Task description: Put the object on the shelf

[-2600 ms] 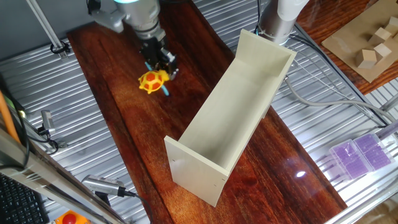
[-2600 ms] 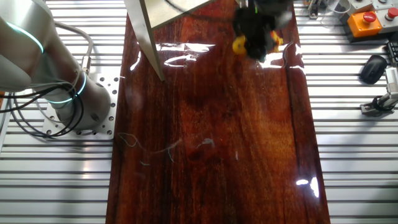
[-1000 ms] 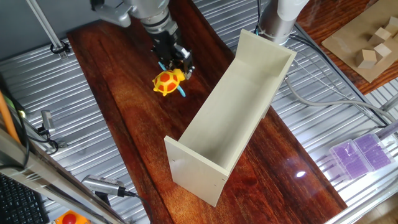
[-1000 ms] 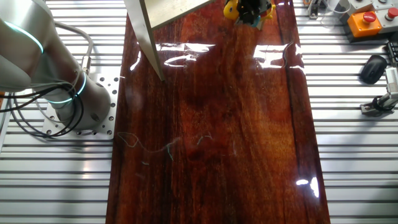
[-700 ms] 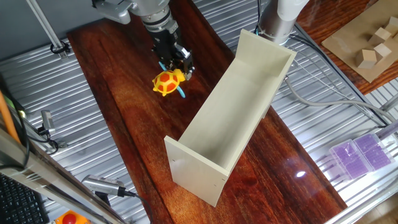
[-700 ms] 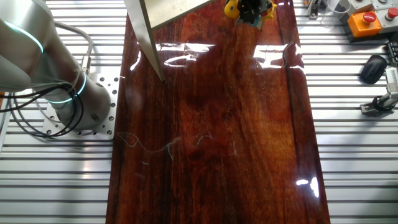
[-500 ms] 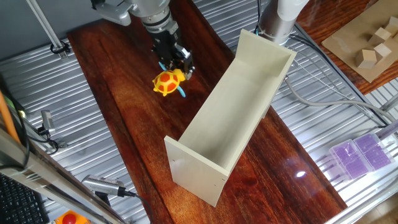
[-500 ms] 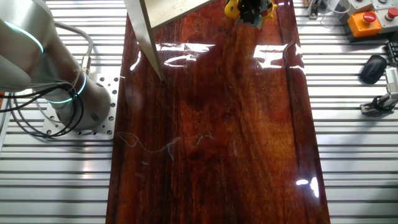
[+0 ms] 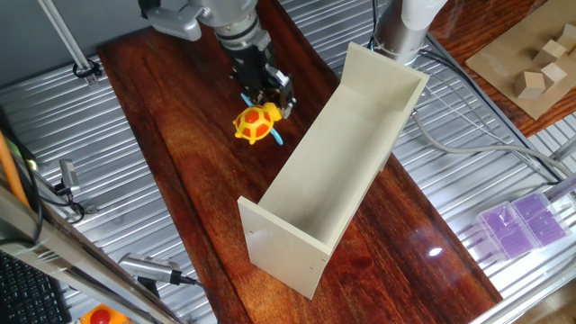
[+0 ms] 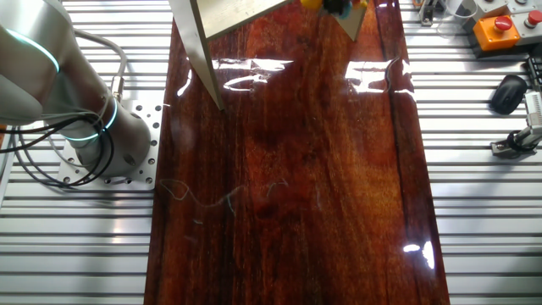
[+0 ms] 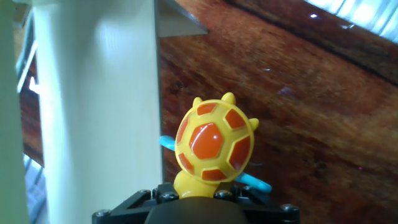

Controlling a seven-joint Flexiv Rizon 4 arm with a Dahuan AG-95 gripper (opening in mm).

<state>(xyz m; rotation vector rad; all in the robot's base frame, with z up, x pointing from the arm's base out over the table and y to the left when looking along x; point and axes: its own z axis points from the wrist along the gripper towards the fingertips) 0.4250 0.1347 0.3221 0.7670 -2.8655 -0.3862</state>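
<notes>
Dark glossy wood worktop [image 9: 180,153] with ribbed metal on both sides; my hand [image 9: 268,97] is up over it, clamped on the turtle [image 9: 256,123] by its head end, shell pointing away from the fingers. Turtle is off the worktop, just beside the shelf [image 9: 346,157] on its outer side, not over the trough yet. In the hand view the turtle [image 11: 214,144] fills the centre, the shelf wall [image 11: 93,106] stands close at its left, and one blue flipper [image 11: 254,182] sticks out sideways. The other fixed view only catches a sliver of the toy [image 10: 312,4] at the top edge, so no use for height. Step in hand, as I read it: carry across the near wall, then lower into the trough. To do it well: clear the top rim of that wall with margin before moving sideways, since the toy hangs below my fingers and the flippers are the first thing to snag. Cross near the middle of the shelf's length, away from the end panel [image 9: 279,247]. Come down straight, slow, until the toy is on the floor of the trough, then let go; dropping from height risks it bouncing or rolling on that round shell. Grip is on a small part of the toy, so no fast swings.
</notes>
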